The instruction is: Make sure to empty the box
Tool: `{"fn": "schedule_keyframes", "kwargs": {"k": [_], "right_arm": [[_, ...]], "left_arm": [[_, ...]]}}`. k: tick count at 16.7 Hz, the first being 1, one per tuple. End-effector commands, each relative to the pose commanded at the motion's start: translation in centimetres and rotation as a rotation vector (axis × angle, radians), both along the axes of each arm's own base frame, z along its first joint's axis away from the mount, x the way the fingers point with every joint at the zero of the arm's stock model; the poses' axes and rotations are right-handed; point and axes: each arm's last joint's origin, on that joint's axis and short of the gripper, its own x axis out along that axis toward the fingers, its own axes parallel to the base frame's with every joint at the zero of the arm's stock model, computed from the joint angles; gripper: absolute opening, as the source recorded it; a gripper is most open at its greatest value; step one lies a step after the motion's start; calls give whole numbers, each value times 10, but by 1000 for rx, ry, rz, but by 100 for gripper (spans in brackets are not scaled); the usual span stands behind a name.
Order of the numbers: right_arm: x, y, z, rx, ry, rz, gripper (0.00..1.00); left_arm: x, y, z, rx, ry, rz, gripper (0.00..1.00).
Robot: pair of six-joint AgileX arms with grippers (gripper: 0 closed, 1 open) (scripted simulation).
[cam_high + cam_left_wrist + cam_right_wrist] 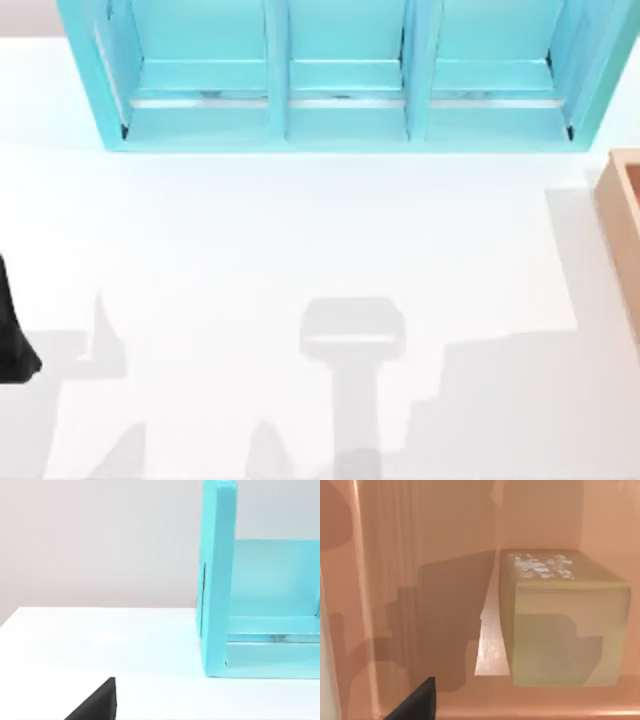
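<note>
Three views, taken in turn.

Top view: white table (pixel 300 250), with a big turquoise shelf unit (pixel 345 75) along the far edge, three bays across. At the right edge, a corner of the box (pixel 622 215) pokes in, tan wall with a reddish inner face; it sits near the shelf unit's right end, apart from it. At the left edge, low down, a black piece of the left arm (pixel 12 335). Grey shadows of arms fall across the near half of the table.

Left wrist view: camera faces the shelf unit's side panel (pixel 218 577) and part of one bay, standing on the white tabletop, plain pale wall behind. One dark finger (pixel 97 702) of the left gripper juts in at the edge. Whether that claw is spread or pressed together, I cannot tell.

Right wrist view: looking into the box, reddish-brown walls (pixel 420 555) all round. A pale olive block (pixel 562 617) with whitish flecks on its top face rests on the floor inside, close to the walls. One dark finger (pixel 415 705) of the right gripper at the edge, nothing pinched that I can see; spread or pressed together, cannot tell.
</note>
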Motion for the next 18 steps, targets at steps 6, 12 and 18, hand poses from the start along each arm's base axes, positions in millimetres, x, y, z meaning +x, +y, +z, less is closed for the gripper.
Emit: {"fn": "schedule_keyframes", "kwargs": {"k": [6, 12, 18], "right_arm": [[8, -8, -3, 22, 72, -8, 100], [11, -8, -33, 23, 74, -8, 100], [9, -7, -97, 21, 68, -8, 100]], "left_arm": [[0, 0, 0, 0, 0, 0, 100], [0, 0, 0, 0, 0, 0, 100], [0, 0, 0, 0, 0, 0, 100]]}}
